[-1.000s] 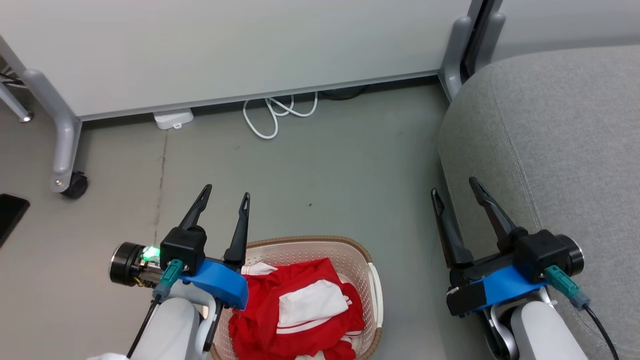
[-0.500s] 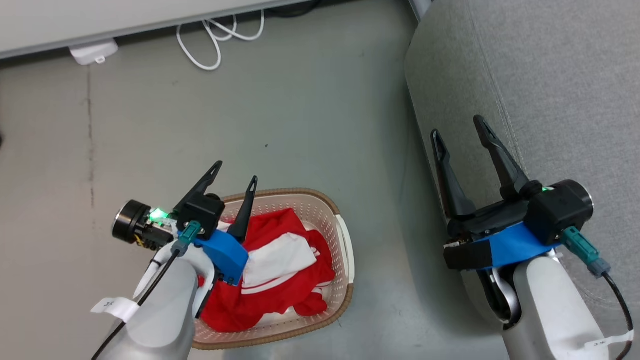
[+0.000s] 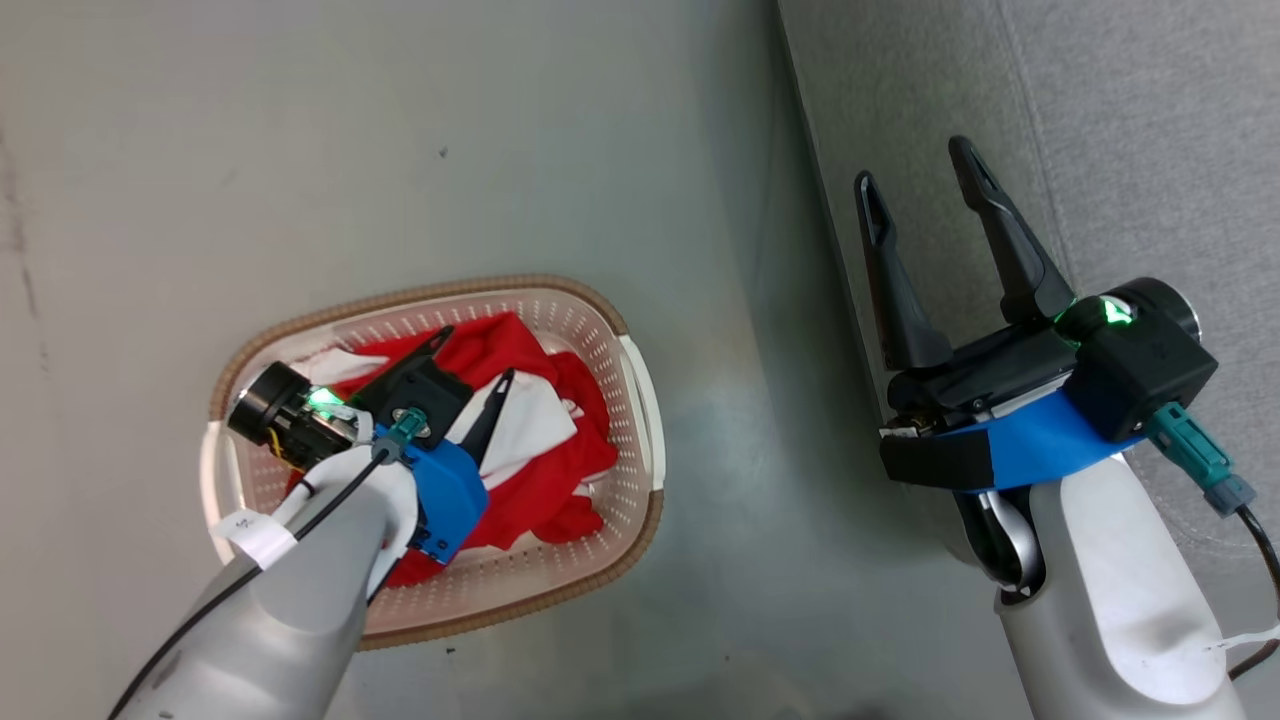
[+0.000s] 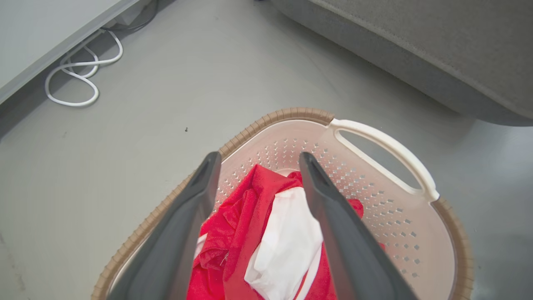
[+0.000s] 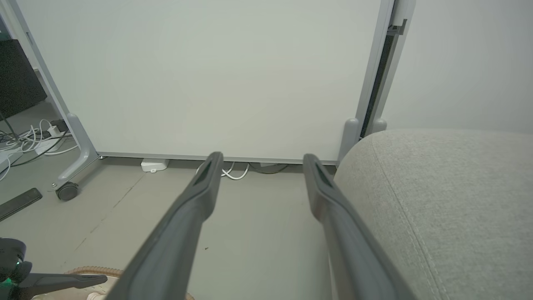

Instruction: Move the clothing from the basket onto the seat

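Note:
The cream basket (image 3: 640, 400) with a brown woven rim stands on the grey floor and holds crumpled red clothing (image 3: 560, 480) with white panels. My left gripper (image 3: 475, 355) hangs open just above that pile, nothing between its fingers. From the left wrist, the two dark fingers straddle the red and white clothing (image 4: 266, 225) inside the basket (image 4: 387, 216). My right gripper (image 3: 915, 160) is open and empty, held over the left edge of the grey seat (image 3: 1150, 120). The seat (image 5: 449, 208) lies at the right of the right wrist view, beside the open right gripper (image 5: 260, 160).
Grey floor surrounds the basket. In the right wrist view a white partition panel (image 5: 208, 75) on a wheeled foot (image 5: 66, 191) stands ahead, with a white cable (image 5: 233, 173) and a small white box (image 5: 154, 165) at its base. A coiled white cable (image 4: 79, 79) lies on the floor.
The head camera has tilted down, so the panel and cables left its picture. My left gripper has come in from the basket's rim to over the clothing. The right gripper stays open by the seat.

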